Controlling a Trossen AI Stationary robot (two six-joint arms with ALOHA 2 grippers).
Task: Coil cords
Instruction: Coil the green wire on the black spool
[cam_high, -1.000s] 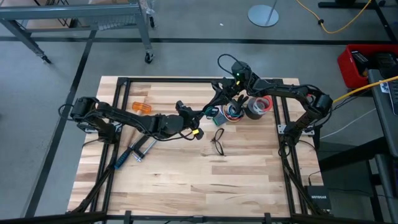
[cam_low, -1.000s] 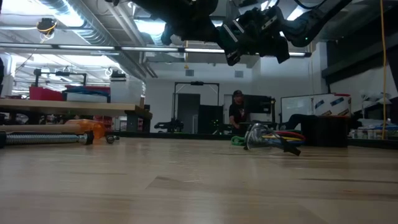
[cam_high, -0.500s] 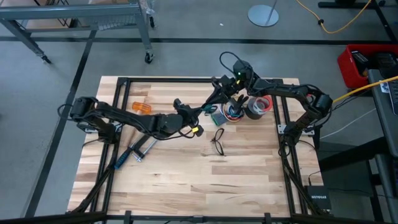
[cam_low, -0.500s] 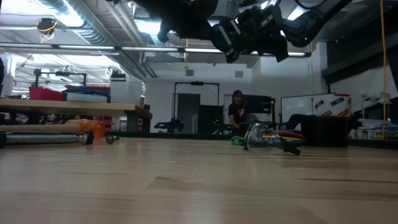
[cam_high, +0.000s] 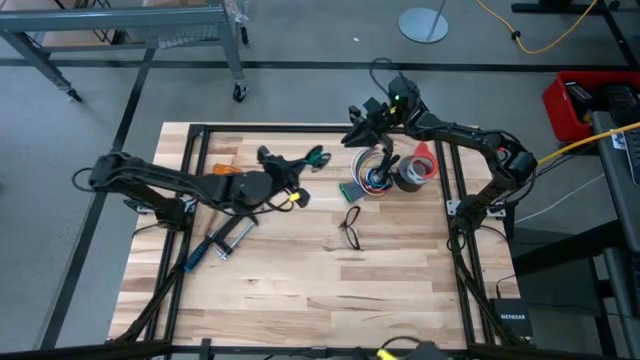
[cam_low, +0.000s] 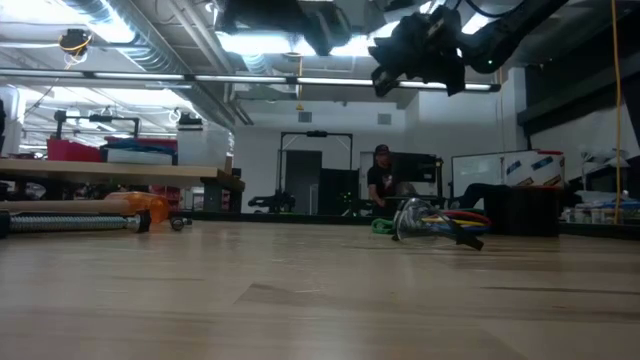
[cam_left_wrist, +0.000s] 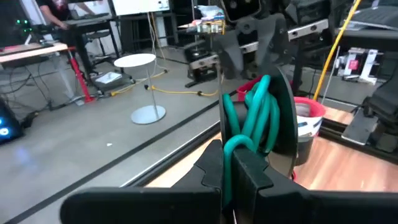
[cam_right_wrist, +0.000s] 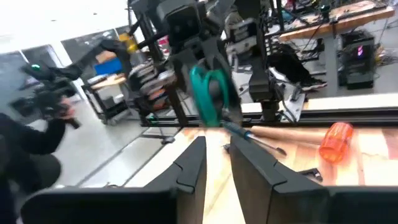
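We hold a green cord bundle (cam_left_wrist: 255, 118) in our closed left gripper (cam_high: 312, 157); our right gripper (cam_high: 362, 110), slightly parted and apparently empty, hovers just right, nearer the table's far edge.

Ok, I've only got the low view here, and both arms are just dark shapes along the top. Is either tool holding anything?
Observer: Yes. The left tool is shut on a green cord coil, held up off the table.
Operator: And the right tool?
Observer: The right tool is open, with nothing between its fingers.
Operator: Where is it over the table?
Observer: From above, it hangs at the table's far edge, just beyond the bundle of multicoloured wires.
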